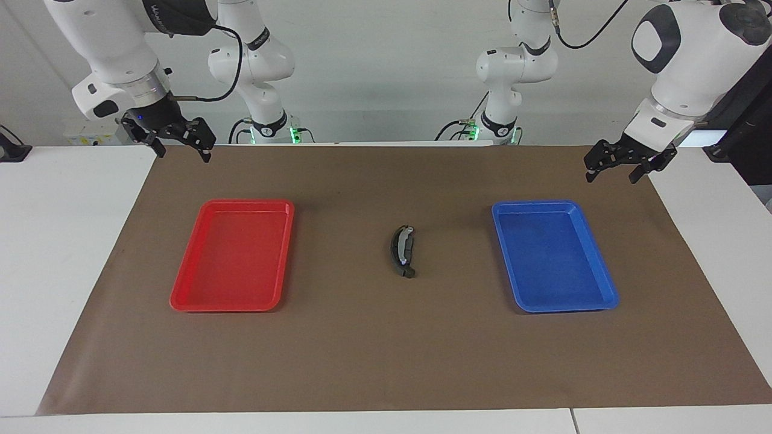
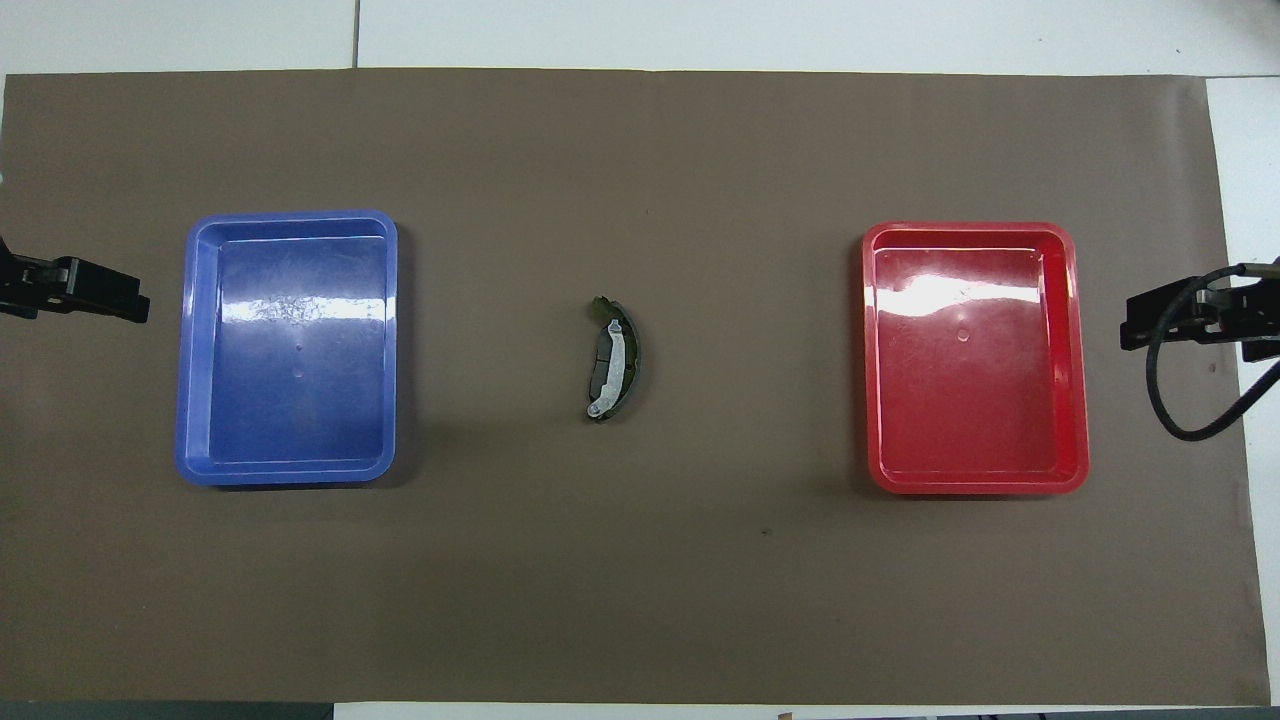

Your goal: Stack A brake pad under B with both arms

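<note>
— Between the red tray (image 1: 232, 256) and the blue tray (image 1: 552, 256), on the brown mat (image 1: 386, 361) of the table (image 1: 54, 253): B (image 1: 400, 250) lying arched over the A brake pad (image 2: 603, 362), touching.

— And the hands?

— Left hand (image 1: 621, 166) raised over the mat's edge by the blue tray, fingers apart, empty. Right hand (image 1: 178, 144) up over the mat's edge near the red tray, fingers likewise spread, empty.

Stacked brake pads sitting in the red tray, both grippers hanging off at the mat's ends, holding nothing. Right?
Not quite. The stack, B lying on the A brake pad, rests on the brown mat between the red tray and the blue tray, in neither; the overhead view shows it. The rest holds: left gripper and right gripper hang at the mat's ends, holding nothing.
</note>
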`<action>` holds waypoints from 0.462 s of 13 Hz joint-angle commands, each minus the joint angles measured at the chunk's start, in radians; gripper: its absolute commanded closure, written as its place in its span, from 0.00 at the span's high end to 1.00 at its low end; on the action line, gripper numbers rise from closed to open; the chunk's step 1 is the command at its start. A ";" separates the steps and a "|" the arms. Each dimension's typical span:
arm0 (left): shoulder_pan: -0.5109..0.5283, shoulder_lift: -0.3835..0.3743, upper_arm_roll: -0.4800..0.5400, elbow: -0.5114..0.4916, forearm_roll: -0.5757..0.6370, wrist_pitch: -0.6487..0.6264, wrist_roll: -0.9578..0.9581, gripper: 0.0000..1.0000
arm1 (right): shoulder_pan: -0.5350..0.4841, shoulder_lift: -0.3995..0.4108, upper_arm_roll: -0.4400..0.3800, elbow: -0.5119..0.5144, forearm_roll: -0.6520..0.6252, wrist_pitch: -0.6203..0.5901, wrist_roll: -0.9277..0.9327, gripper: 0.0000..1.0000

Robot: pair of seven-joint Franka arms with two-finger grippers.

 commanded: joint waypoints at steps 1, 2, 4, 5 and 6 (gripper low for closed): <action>0.006 -0.002 -0.001 -0.001 -0.009 -0.010 -0.008 1.00 | -0.125 0.009 0.113 0.019 0.017 -0.011 -0.020 0.99; 0.006 -0.002 -0.001 -0.001 -0.009 -0.010 -0.008 1.00 | -0.128 0.011 0.119 0.022 0.019 -0.012 -0.018 0.99; 0.006 -0.002 -0.001 -0.001 -0.009 -0.010 -0.009 1.00 | -0.122 0.018 0.116 0.032 0.019 -0.011 -0.018 0.99; 0.006 -0.002 -0.001 -0.001 -0.009 -0.011 -0.008 1.00 | -0.116 0.024 0.112 0.033 0.023 -0.012 -0.015 0.99; 0.006 -0.002 -0.001 -0.001 -0.009 -0.010 -0.008 1.00 | -0.104 0.024 0.101 0.033 0.025 -0.014 -0.012 0.99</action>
